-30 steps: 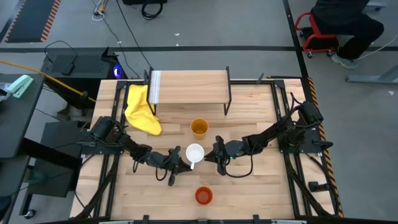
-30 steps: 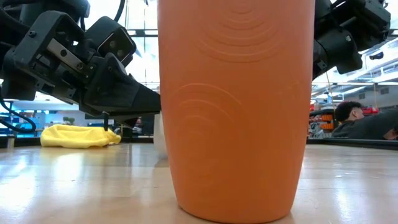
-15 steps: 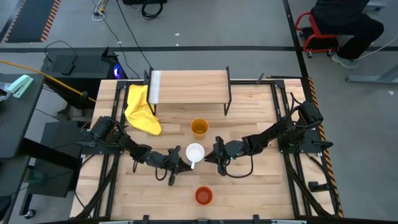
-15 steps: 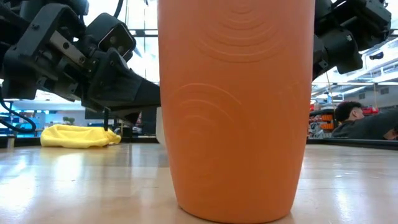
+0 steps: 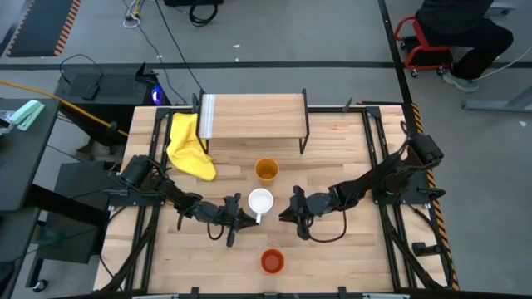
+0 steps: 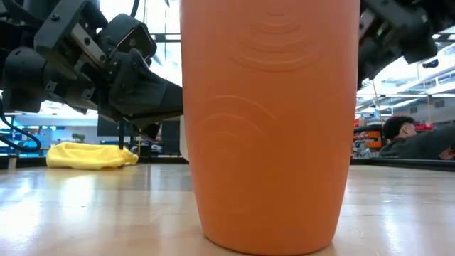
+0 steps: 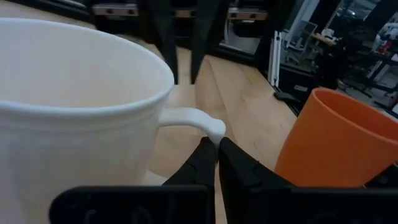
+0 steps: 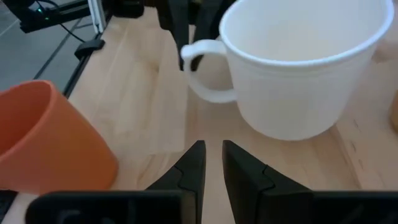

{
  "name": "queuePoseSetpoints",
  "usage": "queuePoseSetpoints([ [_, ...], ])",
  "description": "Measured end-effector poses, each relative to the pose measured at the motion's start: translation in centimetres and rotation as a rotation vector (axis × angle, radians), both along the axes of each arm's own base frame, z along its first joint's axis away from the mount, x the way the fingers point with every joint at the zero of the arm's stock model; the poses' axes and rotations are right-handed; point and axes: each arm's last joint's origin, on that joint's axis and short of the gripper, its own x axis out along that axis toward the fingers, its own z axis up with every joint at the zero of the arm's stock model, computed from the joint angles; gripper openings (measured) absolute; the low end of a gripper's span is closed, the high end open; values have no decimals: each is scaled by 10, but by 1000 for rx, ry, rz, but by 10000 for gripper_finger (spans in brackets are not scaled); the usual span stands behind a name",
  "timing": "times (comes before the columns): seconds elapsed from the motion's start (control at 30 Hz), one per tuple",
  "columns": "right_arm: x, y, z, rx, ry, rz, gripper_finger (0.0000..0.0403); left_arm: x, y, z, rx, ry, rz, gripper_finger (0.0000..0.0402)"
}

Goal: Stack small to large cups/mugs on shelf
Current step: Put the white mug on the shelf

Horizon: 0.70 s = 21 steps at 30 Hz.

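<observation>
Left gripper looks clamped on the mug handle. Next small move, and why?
Probably lift the white mug straight up. The left gripper is shut on its handle, the right gripper sits beside it with fingers apart, and the shelf top is bare.

left gripper (image 5: 249, 219): fingers closed down onto white mug (image 5: 260, 203) handle, now pinched shut | right gripper (image 5: 288, 211): backed off from mug, shifted slightly right and toward near edge, now apart from it | right arm elbow moved outward too
</observation>
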Motion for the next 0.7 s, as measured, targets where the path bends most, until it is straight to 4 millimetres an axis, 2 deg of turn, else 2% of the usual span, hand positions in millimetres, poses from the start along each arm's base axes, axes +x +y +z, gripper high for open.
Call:
queuePoseSetpoints([
  [0.3,-15,7,21,-62,-16,-35,61,0,0,8,-24,-45,1,10],
  [0.5,-18,12,22,-69,-14,-25,61,-2,1,31,-2,-87,4,10],
  [0.7,-20,16,22,-69,-14,-15,61,-10,7,57,46,-44,69,10],
])
